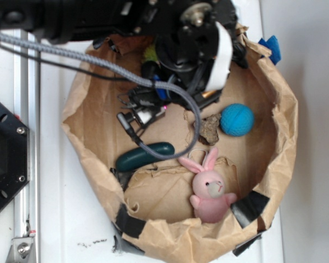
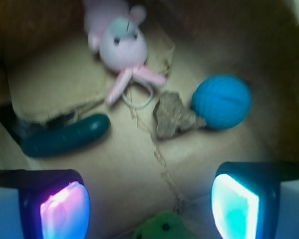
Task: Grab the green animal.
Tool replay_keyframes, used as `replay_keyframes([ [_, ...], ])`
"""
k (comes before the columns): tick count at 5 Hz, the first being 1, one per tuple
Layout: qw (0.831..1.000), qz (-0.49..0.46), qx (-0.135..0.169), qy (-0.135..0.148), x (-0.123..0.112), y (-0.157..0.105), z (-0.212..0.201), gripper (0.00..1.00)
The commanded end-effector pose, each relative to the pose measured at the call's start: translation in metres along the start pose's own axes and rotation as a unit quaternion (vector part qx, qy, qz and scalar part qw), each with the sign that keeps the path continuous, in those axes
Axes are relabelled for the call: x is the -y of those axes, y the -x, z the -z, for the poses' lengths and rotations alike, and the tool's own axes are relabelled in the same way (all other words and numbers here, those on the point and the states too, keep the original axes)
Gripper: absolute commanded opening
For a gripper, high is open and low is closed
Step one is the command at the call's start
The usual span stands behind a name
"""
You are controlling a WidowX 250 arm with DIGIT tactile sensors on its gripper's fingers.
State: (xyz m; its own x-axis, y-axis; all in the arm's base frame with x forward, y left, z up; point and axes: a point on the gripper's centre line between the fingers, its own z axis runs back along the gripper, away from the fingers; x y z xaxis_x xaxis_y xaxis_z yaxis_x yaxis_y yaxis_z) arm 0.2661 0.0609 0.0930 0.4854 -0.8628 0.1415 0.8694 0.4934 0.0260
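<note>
The green animal [image 2: 162,226] is a lime-green fuzzy toy with dark eyes. Only its head shows, at the bottom edge of the wrist view. My gripper [image 2: 149,209] is open, with the lit left pad [image 2: 65,211] and right pad [image 2: 234,206] wide apart on either side of the toy and not touching it. In the exterior view a small patch of the green animal [image 1: 149,53] peeks out at the back of the paper bag. The black arm [image 1: 192,38] covers the rest of it and hides my fingers.
All of this lies inside a rolled-down brown paper bag [image 1: 285,137]. It also holds a pink bunny [image 1: 210,189] at the front, a dark green cucumber shape [image 1: 144,156] on the left, a blue ball [image 1: 237,119] on the right and a brown lump [image 1: 210,129]. A grey cable [image 1: 175,98] droops across the bag.
</note>
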Motion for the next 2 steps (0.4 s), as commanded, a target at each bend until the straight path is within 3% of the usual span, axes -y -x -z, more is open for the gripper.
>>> replay_keyframes([
  [1, 0.999, 0.044, 0.001, -0.011, -0.006, 0.013, 0.021, 1.00],
  [2, 0.999, 0.040, -0.009, -0.002, -0.009, 0.016, 0.036, 1.00],
])
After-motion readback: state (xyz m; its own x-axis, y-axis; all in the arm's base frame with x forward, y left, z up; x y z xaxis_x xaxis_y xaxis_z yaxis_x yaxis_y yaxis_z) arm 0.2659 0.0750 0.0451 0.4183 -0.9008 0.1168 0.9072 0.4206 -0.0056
